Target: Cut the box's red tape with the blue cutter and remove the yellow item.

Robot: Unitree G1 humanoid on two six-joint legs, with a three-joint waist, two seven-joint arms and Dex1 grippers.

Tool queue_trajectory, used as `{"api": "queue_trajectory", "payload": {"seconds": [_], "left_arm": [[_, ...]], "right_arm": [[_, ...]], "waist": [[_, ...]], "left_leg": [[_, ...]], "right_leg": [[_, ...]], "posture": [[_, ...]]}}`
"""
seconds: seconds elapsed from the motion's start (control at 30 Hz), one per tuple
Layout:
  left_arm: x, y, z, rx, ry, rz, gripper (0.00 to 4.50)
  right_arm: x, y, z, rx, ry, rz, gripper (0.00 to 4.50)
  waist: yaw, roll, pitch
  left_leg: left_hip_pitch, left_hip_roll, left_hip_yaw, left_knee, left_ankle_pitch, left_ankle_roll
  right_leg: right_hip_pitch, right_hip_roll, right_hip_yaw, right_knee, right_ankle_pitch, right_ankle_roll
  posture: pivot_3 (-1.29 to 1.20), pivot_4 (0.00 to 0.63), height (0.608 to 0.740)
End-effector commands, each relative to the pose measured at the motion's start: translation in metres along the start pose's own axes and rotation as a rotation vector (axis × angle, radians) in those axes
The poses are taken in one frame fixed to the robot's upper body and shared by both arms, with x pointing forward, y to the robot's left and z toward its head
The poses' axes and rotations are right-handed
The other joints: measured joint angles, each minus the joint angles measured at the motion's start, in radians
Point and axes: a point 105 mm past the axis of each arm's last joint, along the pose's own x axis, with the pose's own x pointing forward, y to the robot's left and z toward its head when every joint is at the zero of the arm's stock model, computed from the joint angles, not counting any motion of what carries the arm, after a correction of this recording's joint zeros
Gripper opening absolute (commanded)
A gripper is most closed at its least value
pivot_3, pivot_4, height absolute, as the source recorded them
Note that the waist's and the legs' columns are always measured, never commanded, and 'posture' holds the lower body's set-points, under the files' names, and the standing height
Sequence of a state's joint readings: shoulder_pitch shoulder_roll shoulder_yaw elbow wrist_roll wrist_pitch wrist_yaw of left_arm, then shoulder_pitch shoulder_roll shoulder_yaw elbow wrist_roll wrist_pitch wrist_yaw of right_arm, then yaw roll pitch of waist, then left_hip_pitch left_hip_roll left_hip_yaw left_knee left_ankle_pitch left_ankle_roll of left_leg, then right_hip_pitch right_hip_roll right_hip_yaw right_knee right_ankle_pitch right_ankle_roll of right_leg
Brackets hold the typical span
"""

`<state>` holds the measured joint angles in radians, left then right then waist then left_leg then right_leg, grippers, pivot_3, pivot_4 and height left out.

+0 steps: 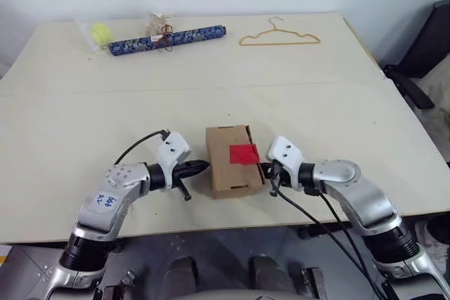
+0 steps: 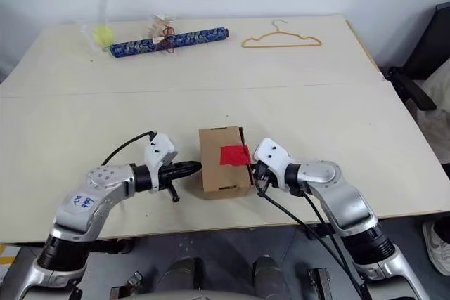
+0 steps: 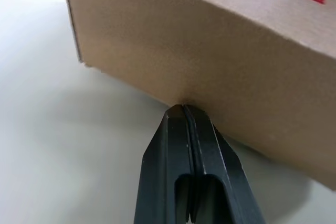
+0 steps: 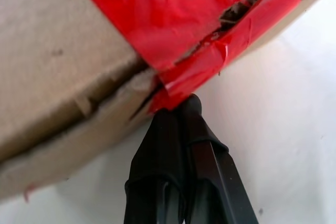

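Box (image 1: 230, 161) near front edge of pale surface (image 1: 84, 152), lying between both arms. Red tape (image 1: 244, 153) on top, folded over right edge, torn along the flap seam. Left end effector (image 1: 202, 166) pressed together, tips touching box's left wall. Right end effector (image 4: 181, 109) pressed together, tips at the tape's lower fold.

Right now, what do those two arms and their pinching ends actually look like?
Both arms are silver-grey metal with black ribbed cuffs near the elbows. White blocks sit at the wrists, trailing loose black cables. The left arm carries a round white sticker with blue writing. The left gripper and right gripper each end in slim, tapered black jaws.
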<state>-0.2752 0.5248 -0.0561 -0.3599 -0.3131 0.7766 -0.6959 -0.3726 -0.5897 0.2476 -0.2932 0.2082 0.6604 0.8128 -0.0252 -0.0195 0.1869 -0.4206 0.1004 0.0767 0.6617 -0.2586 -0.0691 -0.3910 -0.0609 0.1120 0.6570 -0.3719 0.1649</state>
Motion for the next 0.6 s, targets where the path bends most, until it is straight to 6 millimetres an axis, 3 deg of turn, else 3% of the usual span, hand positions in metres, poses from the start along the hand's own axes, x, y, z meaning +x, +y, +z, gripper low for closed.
{"api": "queue_trajectory", "payload": {"seconds": [0.03, 0.27, 0.3, 0.43, 0.53, 0.6], "left_arm": [[-0.001, -0.012, 0.006, 0.020, -0.015, -0.021, 0.00], [-0.024, 0.011, 0.005, 0.051, 0.031, 0.055, 0.00], [-0.029, 0.011, 0.007, 0.061, 0.040, 0.034, 0.00], [-0.054, -0.012, 0.024, 0.052, 0.086, -0.215, 0.00], [-0.051, -0.016, 0.045, 0.089, 0.027, -0.268, 0.00], [-0.036, -0.016, 0.061, 0.126, -0.062, -0.268, 0.00]], "right_arm": [[-0.007, 0.014, 0.007, -0.006, -0.016, 0.048, 0.05], [-0.037, 0.018, 0.016, 0.106, 0.003, 0.084, 0.21], [-0.044, 0.017, 0.016, 0.135, 0.022, 0.088, 0.42], [-0.069, -0.018, 0.026, 0.275, 0.061, -0.050, 1.66], [-0.071, -0.020, 0.039, 0.466, 0.056, -0.024, 2.72], [-0.065, -0.018, 0.046, 0.530, 0.048, 0.018, 3.44]], "waist": [[0.000, 0.000, 0.000], [-0.002, -0.001, 0.000], [-0.002, -0.001, 0.000], [-0.005, -0.002, 0.001], [-0.003, -0.002, 0.001], [0.001, -0.002, 0.001]], "left_leg": [[0.000, 0.000, 0.000, 0.000, 0.000, 0.000], [0.000, 0.000, 0.000, 0.000, 0.000, 0.000], [0.000, 0.000, 0.000, -0.001, 0.000, 0.000], [0.000, 0.000, 0.000, -0.003, 0.000, 0.000], [0.001, 0.000, 0.000, -0.004, 0.000, 0.000], [0.001, 0.000, -0.001, -0.005, 0.000, 0.000]], "right_leg": [[0.000, 0.000, 0.000, 0.000, 0.000, 0.000], [0.000, 0.000, 0.000, -0.001, 0.000, 0.000], [0.000, 0.000, 0.000, -0.001, 0.000, 0.000], [-0.001, 0.000, 0.000, -0.002, -0.001, -0.001], [-0.001, 0.000, 0.000, -0.002, -0.001, -0.002], [-0.001, 0.000, 0.000, -0.002, -0.001, -0.002]], "posture": [[0.00, 0.150, 0.740], [0.00, 0.150, 0.740], [0.00, 0.150, 0.740], [0.00, 0.150, 0.740], [0.00, 0.150, 0.740], [0.00, 0.150, 0.740]]}}
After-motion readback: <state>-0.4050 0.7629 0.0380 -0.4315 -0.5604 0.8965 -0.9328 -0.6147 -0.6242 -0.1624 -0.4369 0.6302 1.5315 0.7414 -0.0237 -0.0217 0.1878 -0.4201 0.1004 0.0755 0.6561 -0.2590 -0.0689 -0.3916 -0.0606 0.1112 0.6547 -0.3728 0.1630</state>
